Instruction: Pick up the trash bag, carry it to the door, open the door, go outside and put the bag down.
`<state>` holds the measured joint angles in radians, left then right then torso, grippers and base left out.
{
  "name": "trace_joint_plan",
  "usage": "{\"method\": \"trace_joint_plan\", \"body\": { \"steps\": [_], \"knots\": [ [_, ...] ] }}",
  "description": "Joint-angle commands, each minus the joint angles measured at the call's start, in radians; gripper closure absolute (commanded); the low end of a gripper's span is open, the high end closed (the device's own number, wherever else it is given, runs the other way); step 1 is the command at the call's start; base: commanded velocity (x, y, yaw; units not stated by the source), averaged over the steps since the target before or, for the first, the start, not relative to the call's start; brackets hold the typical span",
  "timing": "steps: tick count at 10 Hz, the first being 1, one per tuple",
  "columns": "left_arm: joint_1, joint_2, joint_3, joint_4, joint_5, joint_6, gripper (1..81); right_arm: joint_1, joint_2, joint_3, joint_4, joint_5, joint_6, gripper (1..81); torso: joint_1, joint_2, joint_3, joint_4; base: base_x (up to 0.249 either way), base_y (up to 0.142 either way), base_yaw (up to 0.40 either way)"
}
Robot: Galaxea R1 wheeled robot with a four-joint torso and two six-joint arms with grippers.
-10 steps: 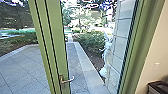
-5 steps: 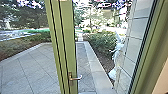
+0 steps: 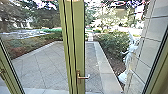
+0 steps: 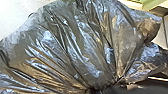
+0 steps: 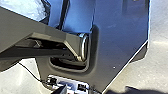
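The trash bag (image 4: 82, 47), dark, glossy and full, spreads across the left wrist view. Its folds draw together at the neck, where my left gripper (image 4: 100, 90) is shut on it. Crinkled shiny plastic (image 5: 30, 8) that looks like part of the bag is at a corner of the right wrist view. Straight ahead in the head view stands the green-framed glass door (image 3: 78, 45), with a metal lever handle (image 3: 83, 77) low on its upright. I cannot tell whether the door is fully closed.
Beyond the glass lie a paved yard (image 3: 47, 65), a pale kerb (image 3: 106, 70) and bushes (image 3: 112, 43). A white figure-like object (image 3: 129, 58) stands by the block wall (image 3: 147, 52). Another green frame upright (image 3: 8, 72) is at the left.
The head view has turned to the left. The beige inside wall and the dark-topped object at the right have left the picture, and the left frame upright has come into it.
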<state>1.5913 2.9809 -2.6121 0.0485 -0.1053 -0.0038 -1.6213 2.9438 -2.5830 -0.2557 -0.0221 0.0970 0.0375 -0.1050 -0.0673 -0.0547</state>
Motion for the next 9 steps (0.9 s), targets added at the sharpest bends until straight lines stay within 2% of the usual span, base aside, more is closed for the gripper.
{"method": "trace_joint_plan", "body": {
  "steps": [1,6,9],
  "knots": [
    [-0.032,0.001,0.007,0.016,0.055,0.005,81.1,0.037,0.000,0.003,-0.008,-0.053,-0.003,1.0,0.000,0.000,0.000,0.000,0.000,0.000,0.314],
    [-0.032,0.003,0.007,0.030,0.055,0.005,81.1,0.037,0.000,0.001,-0.010,-0.053,-0.002,1.0,0.000,0.000,0.000,0.000,0.000,0.000,0.305],
    [-0.032,0.005,0.007,0.031,0.056,0.005,81.1,0.036,0.002,0.000,-0.010,-0.053,-0.002,1.0,0.000,0.000,0.000,0.000,0.000,0.000,0.200]
  ]
}}
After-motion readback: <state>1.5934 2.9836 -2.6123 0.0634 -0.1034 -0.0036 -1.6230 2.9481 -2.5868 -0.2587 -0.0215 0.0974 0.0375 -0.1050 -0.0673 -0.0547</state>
